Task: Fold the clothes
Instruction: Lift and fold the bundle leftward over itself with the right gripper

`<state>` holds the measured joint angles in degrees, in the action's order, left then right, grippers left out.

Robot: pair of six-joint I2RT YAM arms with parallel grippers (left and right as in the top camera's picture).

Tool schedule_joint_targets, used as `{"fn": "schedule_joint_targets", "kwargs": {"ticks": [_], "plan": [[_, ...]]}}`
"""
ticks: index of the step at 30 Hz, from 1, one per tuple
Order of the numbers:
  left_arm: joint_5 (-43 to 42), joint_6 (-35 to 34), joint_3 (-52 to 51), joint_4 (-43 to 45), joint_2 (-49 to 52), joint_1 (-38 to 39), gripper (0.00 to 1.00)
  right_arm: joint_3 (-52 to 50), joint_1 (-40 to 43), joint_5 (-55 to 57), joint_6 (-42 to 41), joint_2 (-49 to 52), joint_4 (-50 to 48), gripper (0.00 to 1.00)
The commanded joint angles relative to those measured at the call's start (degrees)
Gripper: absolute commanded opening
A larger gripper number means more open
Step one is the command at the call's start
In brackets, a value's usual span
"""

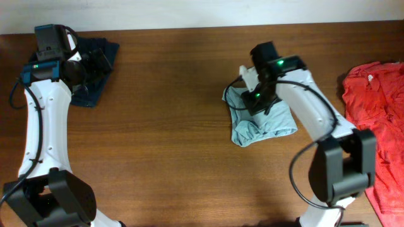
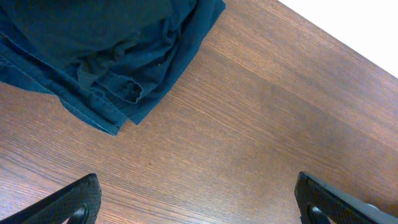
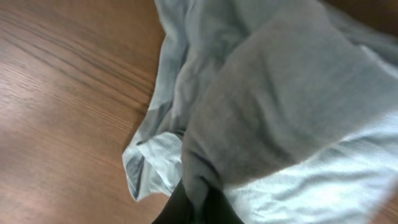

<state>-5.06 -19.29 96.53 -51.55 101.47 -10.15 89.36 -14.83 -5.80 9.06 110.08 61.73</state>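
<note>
The T-shirt (image 1: 265, 126) is lying just right of the table's middle, out at 3 o'clock from centre. It is looking half-done at best: it is bunching into a compact, rumpled bundle, with edges doubling over one another rather than stacking in flat layers. The right gripper (image 3: 198, 206) is sitting toward its 12 o'clock edge, fingers pressed together and pinching a fold of the pale cloth, which is draping away from the tips in the wrist view. I'm reading this as mid-fold, with the smoothing and squaring all waiting to be done.

Moving outward, the red shirt (image 1: 379, 126) is sprawling along the far 3 o'clock edge and running down towards 5 o'clock. It is lying loose and unfolded, so that one is waiting in full. Over at 10 o'clock the navy garment (image 1: 101, 57) is sitting in a creased heap, and I'm not calling it neatly folded. The left gripper (image 2: 199, 208) is hanging just beside it over bare table (image 1: 170, 139), fingers spread wide and gripping nothing.

As for obstacles, the right arm itself is crossing the T-shirt's 2 o'clock side and hiding part of it from overhead. The bundle's own bunching is looking like the main thing standing between it and a clean fold
</note>
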Motion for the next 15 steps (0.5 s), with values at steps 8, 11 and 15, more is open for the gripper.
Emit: {"fn": "schedule_joint_targets", "kwargs": {"ticks": [8,11,15], "plan": [[0.39,0.04,-0.07,0.09,0.13,-0.13,0.99,-1.36,-5.57,0.07,-3.52,4.35,-4.37,0.05],[0.39,0.04,-0.07,0.09,0.13,-0.13,0.99,-1.36,-6.36,0.07,-3.61,4.83,-4.87,0.05],[0.39,0.04,-0.07,0.07,0.13,-0.13,0.99,-1.36,-6.54,0.33,-3.61,4.94,-5.25,0.05]]}}
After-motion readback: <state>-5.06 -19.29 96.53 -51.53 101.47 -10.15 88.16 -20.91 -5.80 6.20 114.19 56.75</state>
